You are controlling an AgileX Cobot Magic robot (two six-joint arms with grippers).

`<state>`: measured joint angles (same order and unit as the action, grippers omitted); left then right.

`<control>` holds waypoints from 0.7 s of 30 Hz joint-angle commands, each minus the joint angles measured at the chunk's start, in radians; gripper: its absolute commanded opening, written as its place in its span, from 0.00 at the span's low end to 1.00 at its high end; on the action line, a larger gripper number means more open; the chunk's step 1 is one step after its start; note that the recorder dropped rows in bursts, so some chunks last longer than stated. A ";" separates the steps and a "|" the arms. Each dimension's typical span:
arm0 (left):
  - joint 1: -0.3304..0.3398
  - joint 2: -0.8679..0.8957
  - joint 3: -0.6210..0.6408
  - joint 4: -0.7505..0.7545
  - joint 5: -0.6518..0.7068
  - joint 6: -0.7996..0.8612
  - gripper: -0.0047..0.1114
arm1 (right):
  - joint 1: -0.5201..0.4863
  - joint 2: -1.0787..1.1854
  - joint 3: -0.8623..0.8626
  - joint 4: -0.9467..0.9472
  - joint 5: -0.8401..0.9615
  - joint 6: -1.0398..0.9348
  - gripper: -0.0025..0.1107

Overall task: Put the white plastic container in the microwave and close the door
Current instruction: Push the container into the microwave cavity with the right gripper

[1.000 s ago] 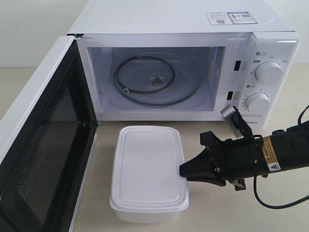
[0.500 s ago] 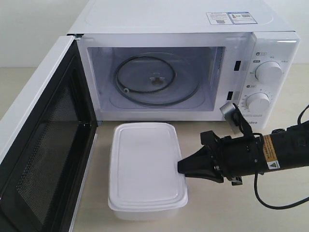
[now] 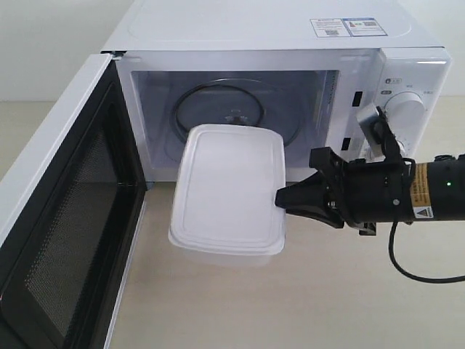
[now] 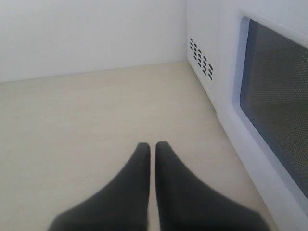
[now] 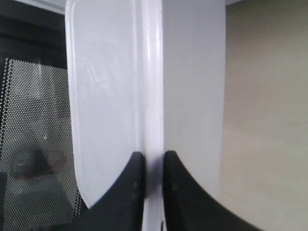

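The white plastic container (image 3: 229,189) hangs in the air in front of the microwave (image 3: 276,73) cavity, lid up, its far end over the sill. My right gripper (image 3: 280,198) is shut on the lip of the container's right edge, seen in the right wrist view as a white rim (image 5: 153,96) pinched between the fingers (image 5: 132,183). The glass turntable (image 3: 240,109) shows behind it. The door (image 3: 65,218) stands wide open at the left, black mesh inward. My left gripper (image 4: 152,147) is shut with nothing in it, beside the door's outer window (image 4: 279,101).
The microwave's two white dials (image 3: 403,109) sit just behind my right arm (image 3: 407,193). A black cable (image 3: 421,273) loops under that arm. Beige tabletop (image 3: 290,305) (image 4: 96,110) spreads below the raised container and under the left gripper.
My right gripper has lifted the container off the table and carried it toward the microwave opening; the arm rose and moved back with it. The door has not moved.
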<state>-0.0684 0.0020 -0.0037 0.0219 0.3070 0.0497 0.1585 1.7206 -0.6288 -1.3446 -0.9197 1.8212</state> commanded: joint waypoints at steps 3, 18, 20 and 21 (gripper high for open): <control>0.005 -0.002 0.004 0.001 -0.001 0.003 0.08 | 0.043 -0.014 -0.003 0.218 0.043 -0.019 0.02; 0.005 -0.002 0.004 0.001 -0.001 0.003 0.08 | 0.365 -0.014 -0.003 1.181 0.194 -0.388 0.02; 0.005 -0.002 0.004 0.001 -0.001 0.003 0.08 | 0.390 -0.014 -0.003 1.287 0.194 -0.413 0.02; 0.005 -0.002 0.004 0.001 -0.001 0.003 0.08 | 0.401 -0.014 -0.003 1.338 0.194 -0.432 0.02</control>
<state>-0.0684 0.0020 -0.0037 0.0219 0.3070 0.0497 0.5402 1.7206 -0.6288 -0.1161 -0.7068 1.4343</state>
